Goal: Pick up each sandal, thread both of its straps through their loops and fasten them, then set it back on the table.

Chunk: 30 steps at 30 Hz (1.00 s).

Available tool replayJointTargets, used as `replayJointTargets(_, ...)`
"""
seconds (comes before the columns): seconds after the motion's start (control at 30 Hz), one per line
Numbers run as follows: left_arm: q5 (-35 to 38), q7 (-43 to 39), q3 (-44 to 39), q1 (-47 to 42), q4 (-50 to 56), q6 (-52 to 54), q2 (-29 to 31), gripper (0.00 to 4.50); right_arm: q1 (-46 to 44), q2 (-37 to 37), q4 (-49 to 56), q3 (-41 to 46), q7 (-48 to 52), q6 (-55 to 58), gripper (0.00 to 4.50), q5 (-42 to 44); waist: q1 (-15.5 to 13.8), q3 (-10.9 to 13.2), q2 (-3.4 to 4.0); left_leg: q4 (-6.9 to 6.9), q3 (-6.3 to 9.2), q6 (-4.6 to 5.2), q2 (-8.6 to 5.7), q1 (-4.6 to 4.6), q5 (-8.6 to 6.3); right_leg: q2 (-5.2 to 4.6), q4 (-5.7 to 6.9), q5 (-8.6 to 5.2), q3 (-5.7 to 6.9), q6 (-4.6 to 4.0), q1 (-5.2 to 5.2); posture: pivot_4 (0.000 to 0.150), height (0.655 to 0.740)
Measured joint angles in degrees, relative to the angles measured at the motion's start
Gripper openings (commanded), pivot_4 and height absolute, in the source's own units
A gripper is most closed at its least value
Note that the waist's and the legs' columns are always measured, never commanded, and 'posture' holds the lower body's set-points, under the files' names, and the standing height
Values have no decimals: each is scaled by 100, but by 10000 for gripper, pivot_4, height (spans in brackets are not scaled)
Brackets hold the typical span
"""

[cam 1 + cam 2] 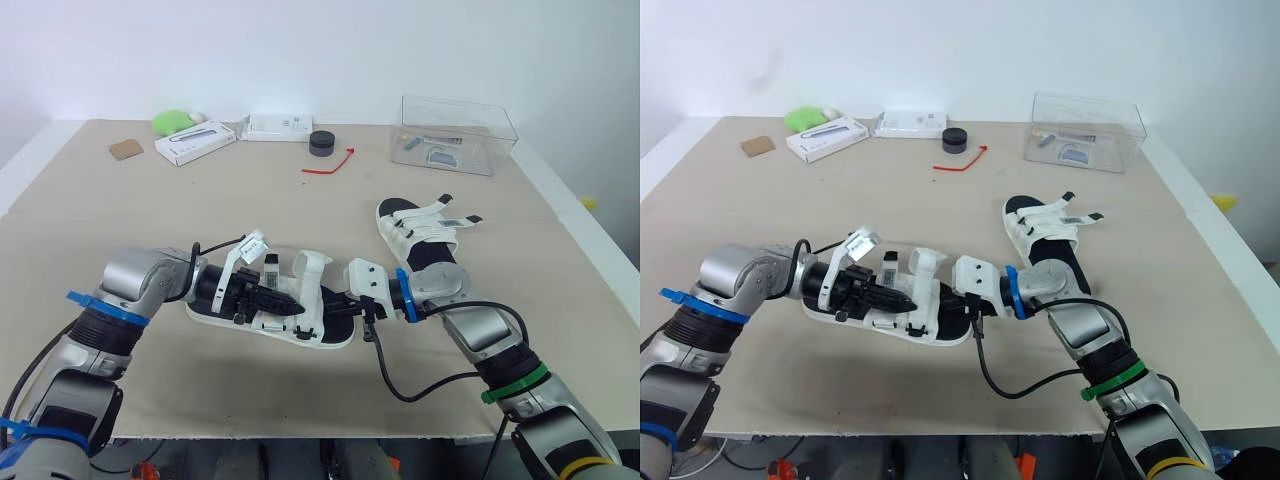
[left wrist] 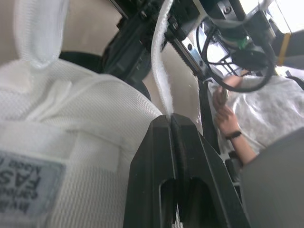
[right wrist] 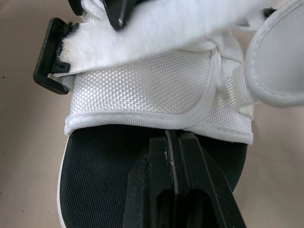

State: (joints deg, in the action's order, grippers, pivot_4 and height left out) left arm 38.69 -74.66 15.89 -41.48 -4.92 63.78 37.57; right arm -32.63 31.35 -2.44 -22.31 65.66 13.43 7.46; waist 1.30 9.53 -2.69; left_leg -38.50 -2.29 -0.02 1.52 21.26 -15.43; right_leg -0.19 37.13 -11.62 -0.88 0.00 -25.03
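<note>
At the far left of the surface (image 1: 150, 230) a small brown square (image 1: 126, 149) is seen, with a green object (image 1: 172, 121) and a white box (image 1: 195, 142) just to its right. Nearer the front, the left end effector (image 2: 169, 118) is seen over the near sandal (image 1: 270, 318), which lies lengthwise on the surface between the two arms. Its two black fingers are pressed together. A thin white strap (image 2: 159, 71) is pinched between their tips and is held up and away from the sandal's white woven upper. A person's hand (image 2: 228, 118) is caught in the left wrist view beyond the fingers. At the back centre a flat white box (image 1: 277, 127), a black round object (image 1: 321, 143) and a red tie (image 1: 330, 165) are laid out in turn. The right end effector (image 3: 169, 135) is set against the same sandal from the right. Its fingers are closed tight, with their tips on the black footbed at the edge of the white upper, and whether anything is gripped between them cannot be told. A fuzzy white strap (image 3: 156, 33) and a black loop (image 3: 50, 57) are seen just past them. Further right, the far sandal (image 1: 425, 245) lies on the surface with its straps splayed loose, and behind it a clear plastic box (image 1: 455, 135) is placed near the back right
</note>
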Motion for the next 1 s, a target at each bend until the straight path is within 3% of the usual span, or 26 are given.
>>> replayJointTargets(0.43,-329,-225,224,58,408,-543,191,688,-4,0,-9,-1,4,-8,0,0,0,0,0,0,0,0,0,0,0,0,0,0,0,0,0,1500,7400)
replayJointTargets(0.5,-322,-214,218,58,410,-511,188,6866,-7,0,-15,-1,5,-14,0,0,0,0,0,0,0,0,0,0,0,0,0,0,0,0,0,1500,7400)
replayJointTargets(0.67,-205,-221,145,55,463,-453,169,29348,-14,0,-30,-3,6,-23,0,-6,0,0,0,-1,0,1,-1,0,0,0,0,1,0,2,1,1500,7400)
replayJointTargets(1.0,-177,335,-332,-328,-187,-364,-385,29348,-24,-1,-36,1,16,-89,0,-78,-1,0,0,-5,0,3,-1,1,2,0,0,5,0,6,1,1500,7400)
